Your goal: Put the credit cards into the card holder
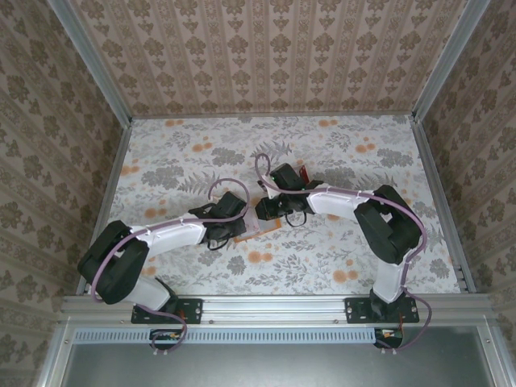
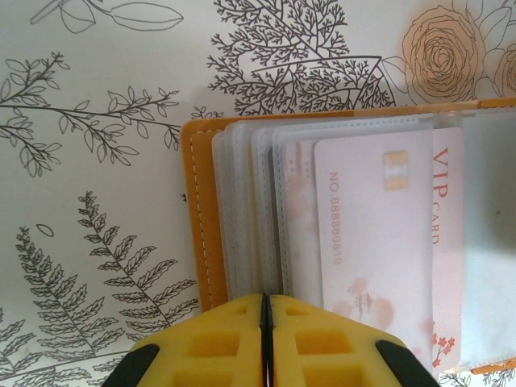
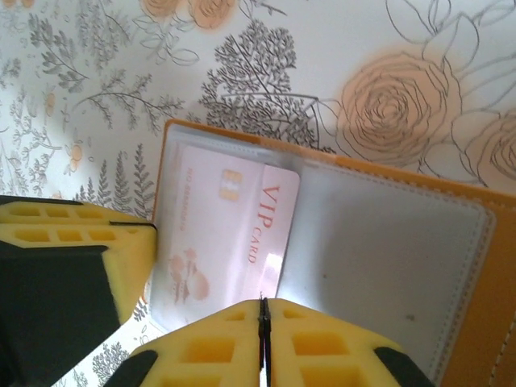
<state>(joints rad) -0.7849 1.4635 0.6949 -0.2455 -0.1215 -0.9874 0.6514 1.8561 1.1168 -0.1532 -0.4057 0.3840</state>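
The orange-tan card holder (image 2: 196, 211) lies open on the flowered table, its clear sleeves fanned out. A pale credit card (image 2: 375, 234) with a chip sits in a sleeve. It is marked VIP CARD (image 3: 270, 222). My left gripper (image 2: 266, 298) is shut on the near edge of the sleeves. Its yellow fingers (image 3: 76, 250) show in the right wrist view at the holder's left edge (image 3: 159, 185). My right gripper (image 3: 263, 303) is closing by the near edge of the VIP card. From above, both grippers meet over the holder (image 1: 256, 232).
A small red thing (image 1: 303, 172) lies just behind the right wrist. Patterned walls close the table (image 1: 185, 153) in at the back and both sides. The holder's right half (image 3: 387, 266) has a bare grey lining.
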